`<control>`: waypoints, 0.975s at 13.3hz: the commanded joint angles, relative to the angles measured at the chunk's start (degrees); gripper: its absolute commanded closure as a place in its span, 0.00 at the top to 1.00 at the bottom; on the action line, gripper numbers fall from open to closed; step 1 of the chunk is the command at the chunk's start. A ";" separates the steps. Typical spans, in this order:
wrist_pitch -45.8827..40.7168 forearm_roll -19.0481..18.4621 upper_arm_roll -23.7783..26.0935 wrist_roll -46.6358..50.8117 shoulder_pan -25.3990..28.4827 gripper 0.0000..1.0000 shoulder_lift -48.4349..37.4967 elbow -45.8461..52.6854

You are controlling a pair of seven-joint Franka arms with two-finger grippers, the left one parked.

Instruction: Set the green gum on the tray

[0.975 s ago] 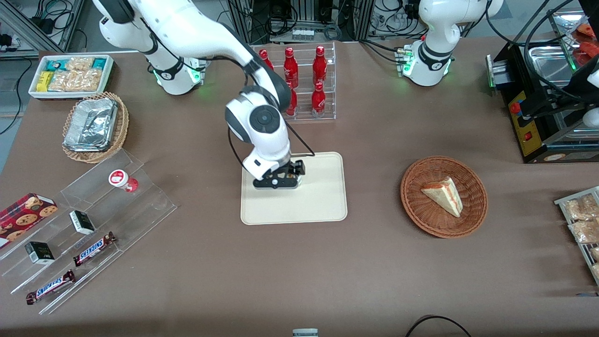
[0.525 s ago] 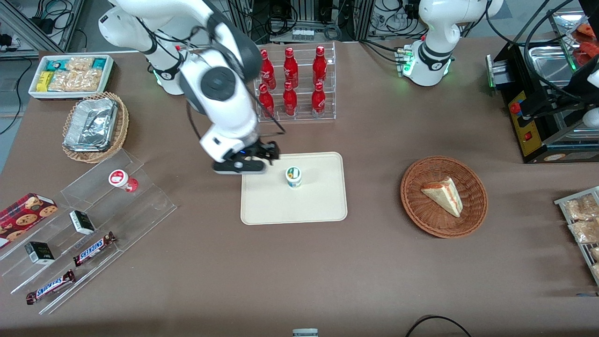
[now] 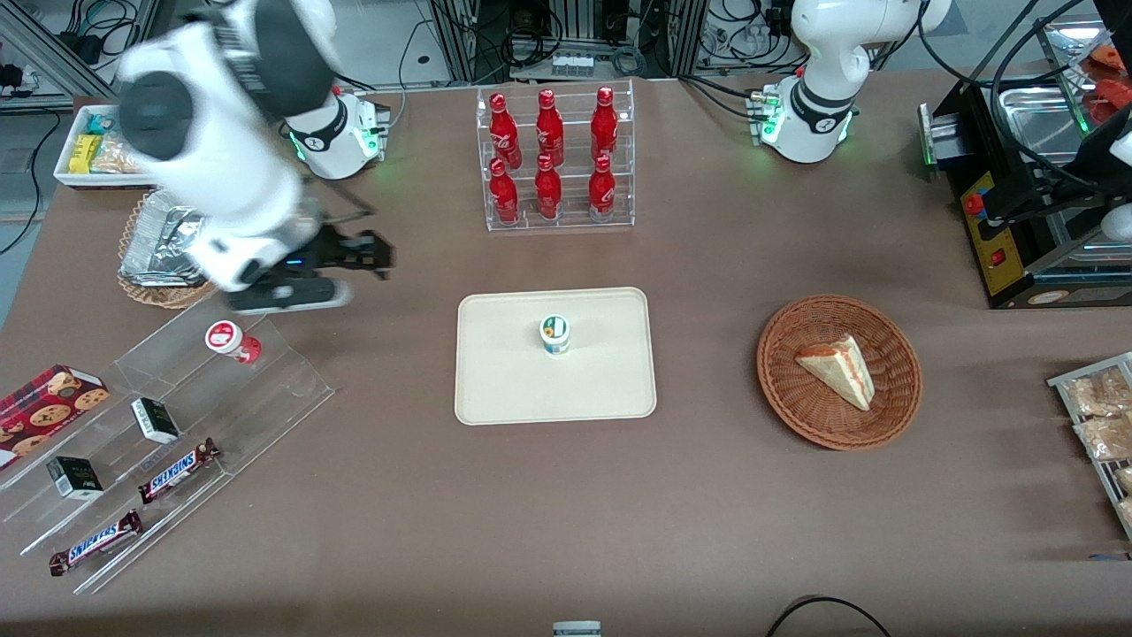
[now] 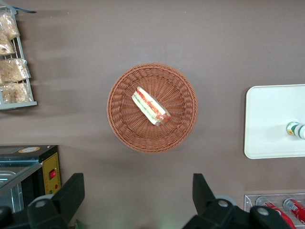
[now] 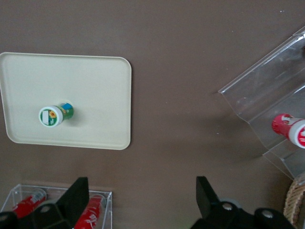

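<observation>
The green gum (image 3: 554, 334), a small white bottle with a green-and-white lid, stands upright on the cream tray (image 3: 601, 380), near its middle. It also shows on the tray (image 5: 95, 86) in the right wrist view (image 5: 53, 115), and at the picture's edge in the left wrist view (image 4: 296, 129). My right gripper (image 3: 292, 299) is open and empty, its fingers wide apart (image 5: 142, 195). It hangs high above the table, well off the tray toward the working arm's end, above the bare table between the tray and the clear stepped shelf (image 3: 221, 372).
A red-lidded bottle (image 3: 232, 340) stands on the stepped shelf with candy bars (image 3: 177, 470) and small boxes. A foil tray in a basket (image 3: 172, 239) and a rack of red soda bottles (image 3: 553, 164) stand farther back. A basket with a sandwich (image 3: 838, 370) lies toward the parked arm's end.
The gripper let go of the green gum on the tray, rose, and swung away toward the working arm's end of the table. The gum stays upright where it was set.
</observation>
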 commanded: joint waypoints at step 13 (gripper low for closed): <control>-9.17 -4.57 0.47 -18.16 -20.30 1.00 -5.37 -0.62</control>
